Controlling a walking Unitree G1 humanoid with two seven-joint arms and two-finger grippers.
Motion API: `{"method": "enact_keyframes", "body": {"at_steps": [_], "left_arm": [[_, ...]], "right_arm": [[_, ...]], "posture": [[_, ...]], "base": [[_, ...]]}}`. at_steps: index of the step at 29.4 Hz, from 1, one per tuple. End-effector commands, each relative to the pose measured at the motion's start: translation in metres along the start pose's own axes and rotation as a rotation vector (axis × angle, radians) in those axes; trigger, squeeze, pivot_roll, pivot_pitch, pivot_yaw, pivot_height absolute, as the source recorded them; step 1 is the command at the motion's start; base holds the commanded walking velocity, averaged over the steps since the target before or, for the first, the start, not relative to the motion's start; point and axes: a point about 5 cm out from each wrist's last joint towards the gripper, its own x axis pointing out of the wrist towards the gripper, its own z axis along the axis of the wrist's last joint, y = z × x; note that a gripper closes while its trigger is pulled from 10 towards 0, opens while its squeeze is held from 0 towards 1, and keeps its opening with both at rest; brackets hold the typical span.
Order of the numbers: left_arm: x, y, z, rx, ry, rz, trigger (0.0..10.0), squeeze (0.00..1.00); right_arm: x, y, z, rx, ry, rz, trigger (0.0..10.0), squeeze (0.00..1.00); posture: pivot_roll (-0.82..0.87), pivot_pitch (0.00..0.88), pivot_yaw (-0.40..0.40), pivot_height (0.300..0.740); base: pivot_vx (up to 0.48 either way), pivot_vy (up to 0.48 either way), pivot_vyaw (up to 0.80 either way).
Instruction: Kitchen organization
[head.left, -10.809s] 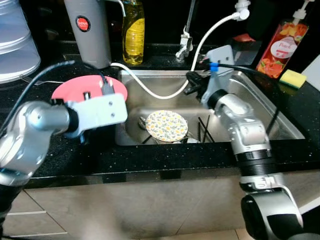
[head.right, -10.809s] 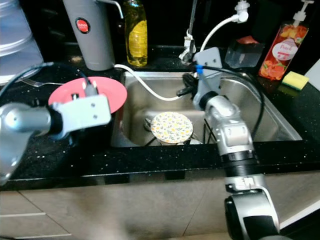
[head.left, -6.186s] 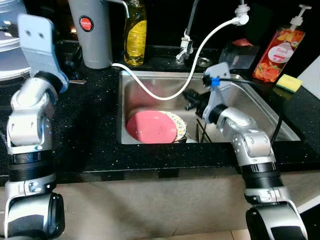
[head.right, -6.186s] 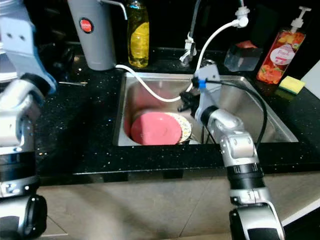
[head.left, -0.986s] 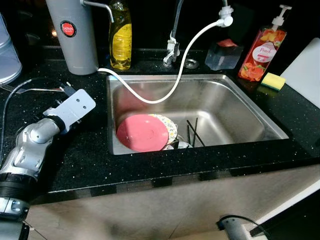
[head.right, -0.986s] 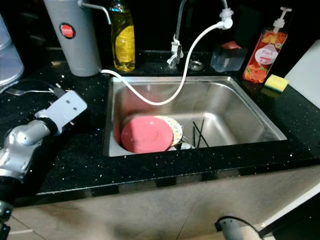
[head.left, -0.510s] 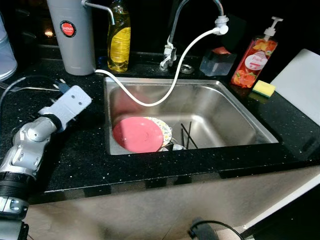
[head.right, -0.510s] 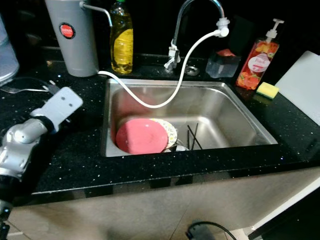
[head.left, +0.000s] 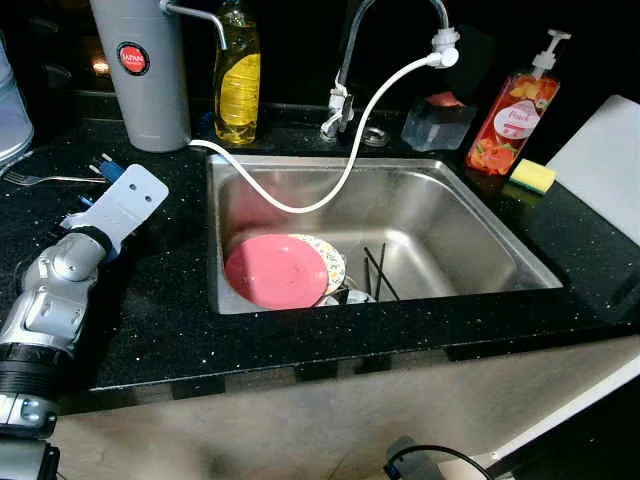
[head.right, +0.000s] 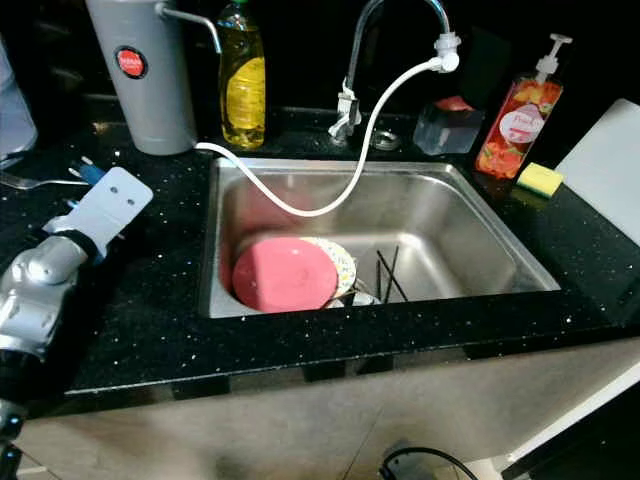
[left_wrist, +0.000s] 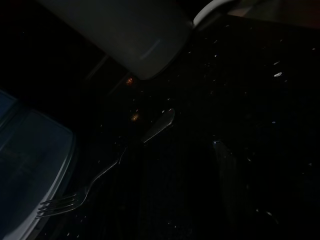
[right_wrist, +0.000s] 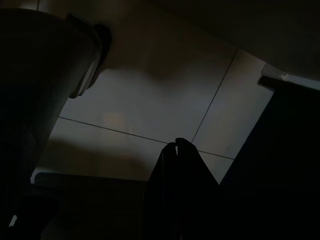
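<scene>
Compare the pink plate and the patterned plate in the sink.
The pink plate is plain, one solid colour; the patterned plate is pale with small yellow speckles. The pink plate lies on top toward the robot's left and shows whole; the patterned plate is mostly covered, with its right edge showing. Both are round and sit in the steel sink.

The surface (head.left: 170, 310) is glossy black speckled stone, the sink (head.left: 470, 230) brushed stainless metal, the pink plate (head.left: 275, 271) smooth matt plastic, and the fork (left_wrist: 100, 172) shiny metal.
</scene>
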Motion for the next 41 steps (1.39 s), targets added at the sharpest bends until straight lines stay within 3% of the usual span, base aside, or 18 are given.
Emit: {"method": "enact_keyframes", "body": {"at_steps": [1, 17, 18, 19, 20, 25, 27, 33, 35, 41], "left_arm": [[0.0, -0.017, -0.009, -0.008, 0.052, -0.046, 10.0, 0.0], [0.002, -0.018, -0.006, -0.022, 0.071, -0.049, 10.0, 0.0], [0.003, -0.018, -0.006, -0.082, 0.077, -0.062, 10.0, 0.0], [0.003, -0.018, -0.006, -0.082, 0.077, -0.062, 10.0, 0.0], [0.005, -0.018, -0.003, -0.245, 0.059, -0.093, 10.0, 0.0], [0.008, -0.013, 0.005, -0.367, 0.004, -0.055, 10.0, 0.0], [0.01, -0.011, 0.009, -0.461, -0.018, -0.025, 10.0, 0.0], [0.008, -0.017, 0.016, -0.457, -0.068, -0.083, 10.0, 0.0], [0.004, -0.018, 0.018, -0.563, -0.099, -0.12, 10.0, 0.0], [-0.001, -0.019, 0.02, -0.58, -0.122, -0.137, 10.0, 0.0]], "right_arm": [[0.0, 0.0, -0.002, 0.003, 0.001, -0.007, 10.0, 0.0], [0.0, 0.0, 0.001, -0.002, -0.012, -0.018, 10.0, 0.0], [0.0, 0.0, 0.001, -0.003, -0.011, -0.018, 10.0, 0.0], [0.0, 0.0, 0.001, -0.003, -0.011, -0.018, 10.0, 0.0], [0.0, 0.0, 0.001, -0.006, -0.01, -0.017, 10.0, 0.0], [0.0, 0.0, 0.0, -0.01, -0.008, -0.016, 10.0, 0.0], [0.0, -0.001, 0.0, -0.01, -0.009, -0.019, 10.0, 0.0], [0.0, -0.004, 0.0, -0.006, -0.009, -0.028, 10.0, 0.0], [-0.001, -0.005, -0.001, 0.001, -0.008, -0.032, 10.0, 0.0], [-0.001, -0.002, -0.006, -0.001, 0.004, -0.024, 10.0, 0.0]], "posture": [[0.19, 0.0, -0.099, 0.74], [0.2, 0.0, -0.099, 0.74], [0.2, 0.0, -0.104, 0.74], [0.2, 0.0, -0.104, 0.74], [0.2, 0.0, -0.108, 0.74], [0.19, 0.0, -0.112, 0.74], [0.19, 0.0, -0.111, 0.74], [0.19, 0.0, -0.106, 0.74], [0.19, 0.0, -0.101, 0.74], [0.21, 0.0, -0.109, 0.74]], "base": [[0.0, 0.0, 0.0], [0.0, 0.0, 0.0], [0.0, 0.0, 0.0], [0.0, 0.0, 0.0], [0.0, 0.0, 0.0], [0.0, 0.0, 0.0], [0.0, 0.0, 0.0], [0.0, 0.0, 0.0], [0.0, 0.0, 0.0], [0.0, 0.0, 0.0]]}}
